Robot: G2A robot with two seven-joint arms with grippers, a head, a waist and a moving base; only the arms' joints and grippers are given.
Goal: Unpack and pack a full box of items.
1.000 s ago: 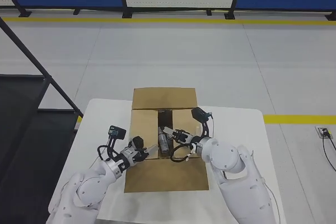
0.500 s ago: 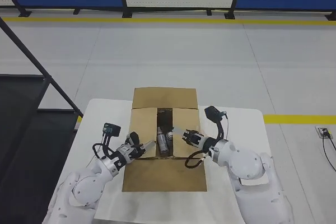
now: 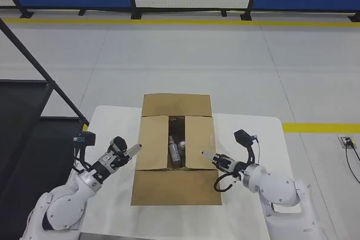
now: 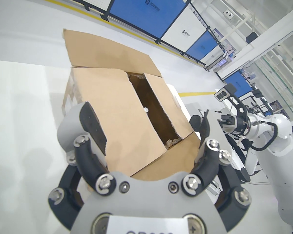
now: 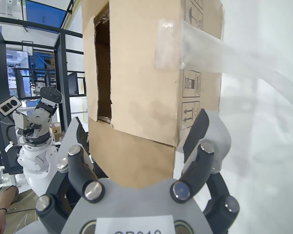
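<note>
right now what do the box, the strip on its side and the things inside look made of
Box: brown corrugated cardboard, matte; ragged fibrous flap edges.
Strip: clear plastic tape, glossy; it catches light, cardboard shows through.
Things inside: possibly metal cans: grey cylinders, pale tops; too small to be sure.

Bright even light, wide-angle edge distortion

The box (image 3: 198, 139) is sitting mid-desk, its two side flaps lying nearly flat and leaving only a narrow slot running from 12 to 6 o'clock. Cans (image 3: 174, 153) are lying in the 6 o'clock half of that slot. Flaps at 12 and 6 o'clock are folding outward over the desk (image 3: 258, 135). Bare desk is lying open at 9 and 3 o'clock, where the left pincer (image 3: 129, 152) and right pincer (image 3: 211, 161) are hovering, spread wide. A loose tape strip (image 5: 205, 47) is trailing off the 3 o'clock wall.
</note>
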